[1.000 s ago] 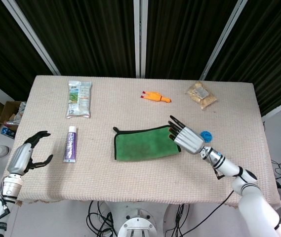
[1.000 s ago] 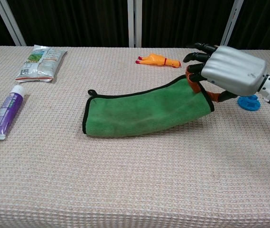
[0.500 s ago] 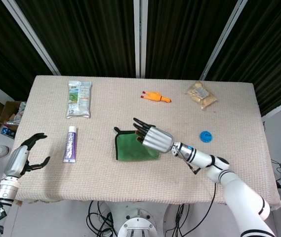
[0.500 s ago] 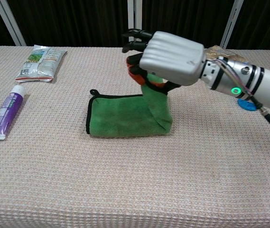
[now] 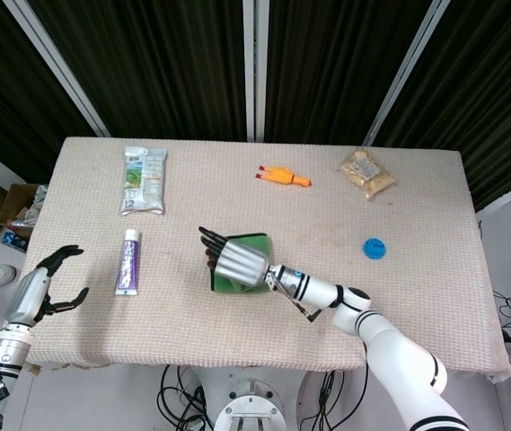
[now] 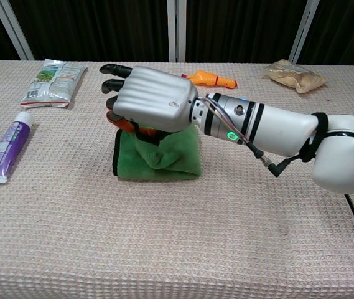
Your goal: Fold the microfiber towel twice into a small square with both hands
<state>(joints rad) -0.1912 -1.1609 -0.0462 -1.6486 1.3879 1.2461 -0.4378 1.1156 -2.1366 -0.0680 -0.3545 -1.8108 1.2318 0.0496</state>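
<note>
Green towel [image 6: 173,156] mid-table, doubled over into a short thick wad, dark trim at its left edge. Right hand [image 6: 149,106] over its left end, pinching a raised flap of cloth; fingertips and that edge hidden underneath. Left hand [image 5: 44,287] off the table's left edge, fingers apart, holding nothing, missing from chest view

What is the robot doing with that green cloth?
It is folding a green towel on the table. The right hand holds one end of the towel and has it over the other end, at the left of the cloth, so it is nearly a small square. The hand has not let go. The left hand hangs open at the table's edge, touching nothing. A purple tube, a snack bag and a toy chicken lie nearby.
</note>
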